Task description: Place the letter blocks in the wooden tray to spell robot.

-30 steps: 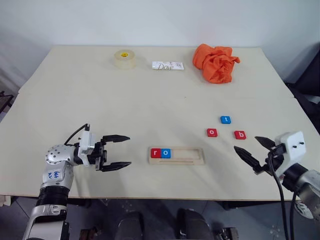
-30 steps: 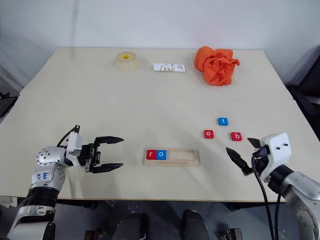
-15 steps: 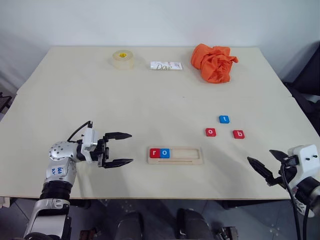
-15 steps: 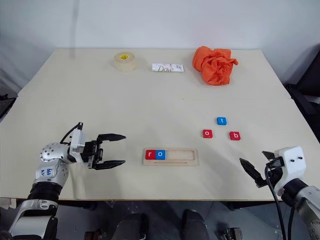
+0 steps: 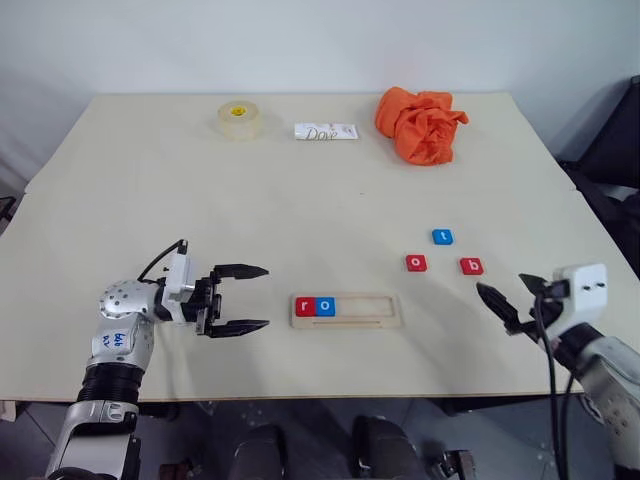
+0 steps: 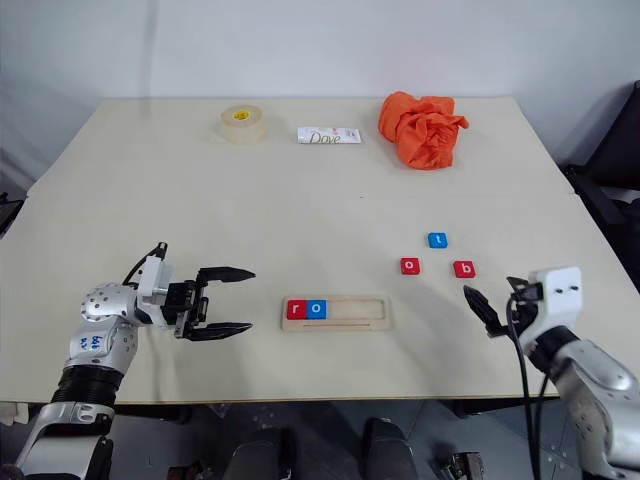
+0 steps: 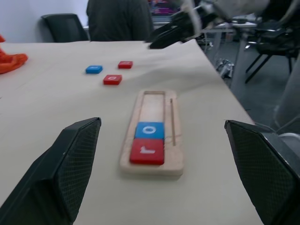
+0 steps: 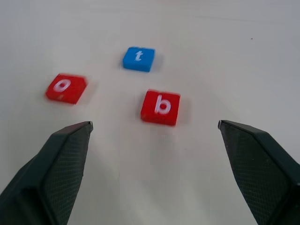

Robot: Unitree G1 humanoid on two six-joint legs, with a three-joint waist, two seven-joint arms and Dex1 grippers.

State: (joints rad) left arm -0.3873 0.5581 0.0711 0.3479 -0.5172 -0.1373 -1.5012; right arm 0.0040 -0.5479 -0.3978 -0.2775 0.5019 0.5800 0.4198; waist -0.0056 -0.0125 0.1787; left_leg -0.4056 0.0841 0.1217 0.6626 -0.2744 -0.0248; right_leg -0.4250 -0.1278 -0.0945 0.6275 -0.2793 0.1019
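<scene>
The pale counter carries everything. At its far edge lie an orange cloth, a tape roll and a white packet. Near the front edge sits the wooden tray, with a red r block and a blue o block at its left end and the rest of the groove bare. To the right and farther back lie three loose blocks — a blue t block, a red o block and a red b block. The left pincer hovers left of the tray, jaws wide, holding nothing. The right pincer is wide too, empty, just near of the b block. The left wrist view adds a dark-clothed person beyond the counter's right side, and the right wrist view shows the three loose letters plainly.
</scene>
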